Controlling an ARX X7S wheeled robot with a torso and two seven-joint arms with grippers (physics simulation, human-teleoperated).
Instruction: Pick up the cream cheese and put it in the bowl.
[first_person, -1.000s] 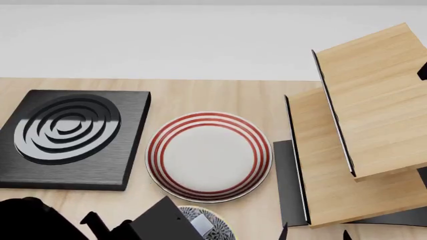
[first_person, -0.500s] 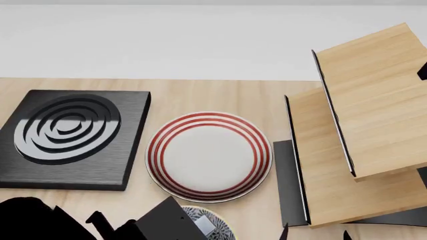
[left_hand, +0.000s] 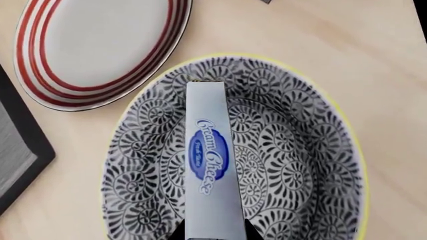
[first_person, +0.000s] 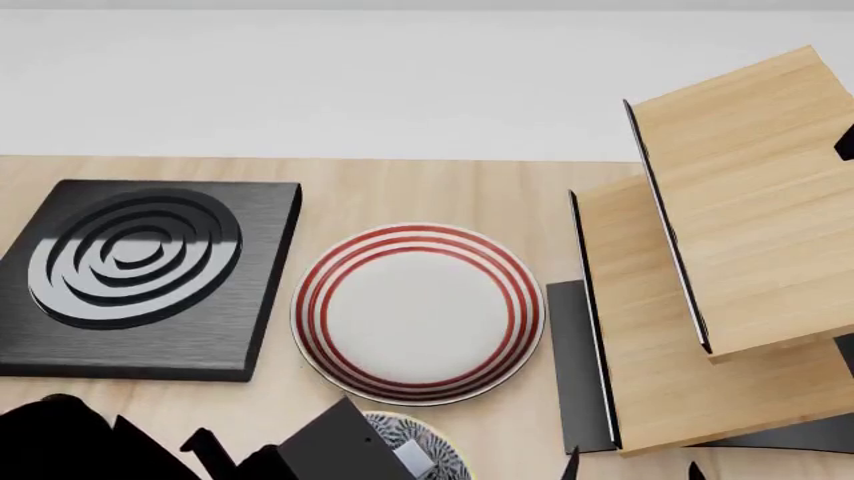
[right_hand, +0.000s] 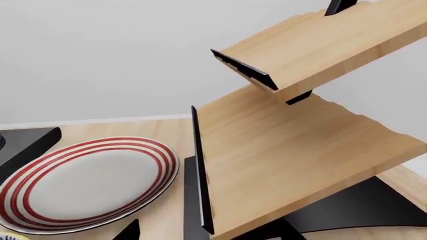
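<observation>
Silver-blue, the cream cheese (left_hand: 212, 165) hung over the patterned bowl (left_hand: 293, 150), clamped in the left gripper (left_hand: 215, 234). Whether the right gripper (right_hand: 207, 235), barely in view, was parted could not be told.

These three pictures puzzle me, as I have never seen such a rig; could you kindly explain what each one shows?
They are simulator renders from a two-armed wheeled robot. One camera sits on its head, looking down over a wooden table. The other two sit near each gripper.

On the table lie a black slab with grey rings, a white plate with red rings, a two-tier wooden shelf and a blue-and-white patterned bowl.

The left wrist picture looks straight down into that bowl. The left gripper holds the cream cheese box over it, dark fingertips at either side of the box's near end. The right wrist picture shows mainly the plate and shelf; its gripper's state cannot be told.
</observation>
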